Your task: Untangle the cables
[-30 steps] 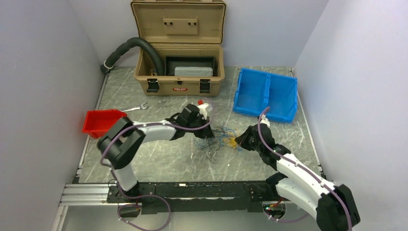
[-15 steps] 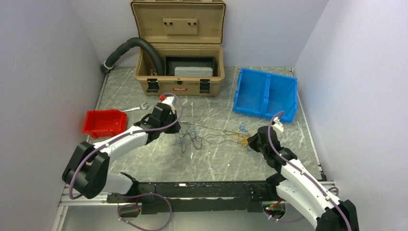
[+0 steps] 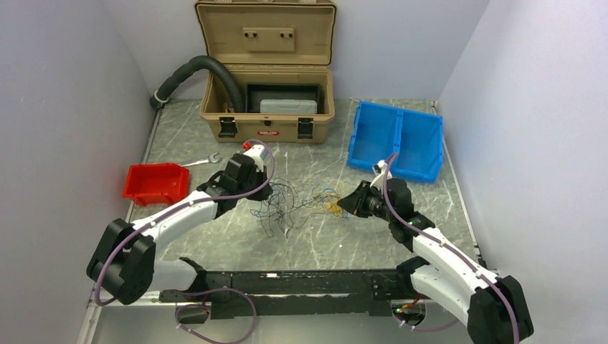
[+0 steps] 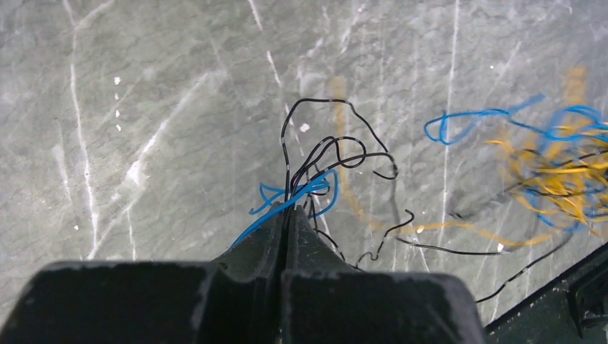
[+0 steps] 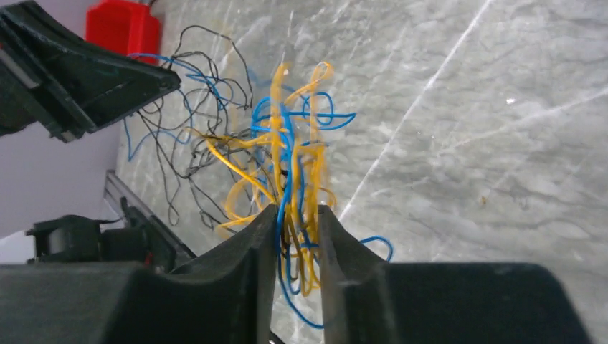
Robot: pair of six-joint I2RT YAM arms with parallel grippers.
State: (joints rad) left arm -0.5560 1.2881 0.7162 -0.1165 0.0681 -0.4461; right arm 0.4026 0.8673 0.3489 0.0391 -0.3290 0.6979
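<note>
Separating the cables [image 3: 297, 203] mid-table: left gripper [image 4: 287, 215], at bunch's 9 o'clock, pinches blue+black strands tight. Right gripper [image 5: 297, 215], at 3 o'clock, has jaws narrowly parted w/ yellow/blue strands between. Next, prob.: right re-clamps, draws outward.

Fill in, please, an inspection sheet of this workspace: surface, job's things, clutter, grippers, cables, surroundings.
Surface: grey marbled tabletop, flat, with pale veins.
Job's things: bunch of thin blue, yellow and black wires, tangled, spread between the two grippers at mid-table.
Clutter: open tan plastic case at the far edge; black ribbed hose leading into it; blue two-part plastic bin; small red plastic bin; silver metal wrench.
Grippers: left gripper shut on blue and black wires; right gripper has jaws slightly apart with yellow and blue wires between them, grip cannot be told.
Cables: purple cords run along both arms, no snag seen.
Surroundings: plain pale walls on three sides.
</note>
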